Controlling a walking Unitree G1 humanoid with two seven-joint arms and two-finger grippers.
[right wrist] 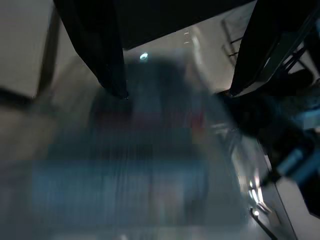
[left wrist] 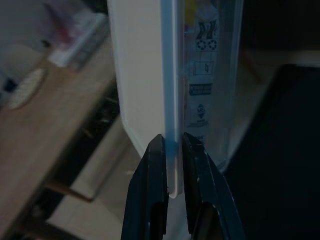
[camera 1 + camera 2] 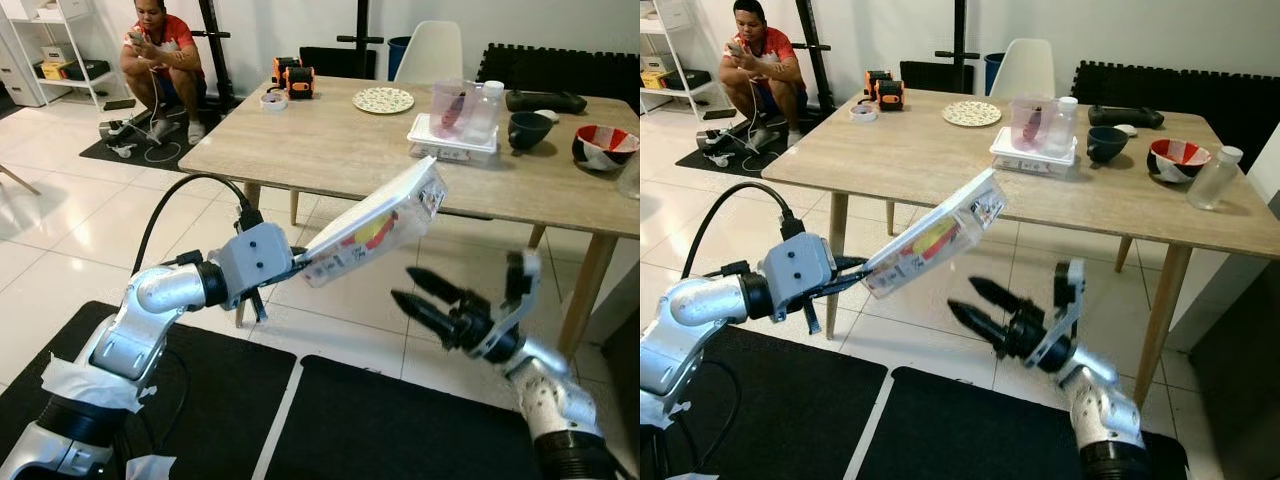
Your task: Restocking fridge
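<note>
From the head views, the left gripper (image 3: 296, 265) pinches one end of a flat clear food pack (image 3: 375, 232), carrying it in the air near the table (image 3: 330, 150). Its long axis slopes up and rightward, far end toward the table. The right gripper (image 3: 420, 299) waits below, fingers wide.

The left wrist view shows the fingertips (image 2: 159, 150) clamping the pack's thin rim.

The right wrist view is blurred; its fingers (image 1: 95, 45) stand apart.

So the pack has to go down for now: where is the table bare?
Bare: the near half of the table, between its front edge and the plate. Crowded: the far right, with the lidded box, bowls and bottle.
</note>
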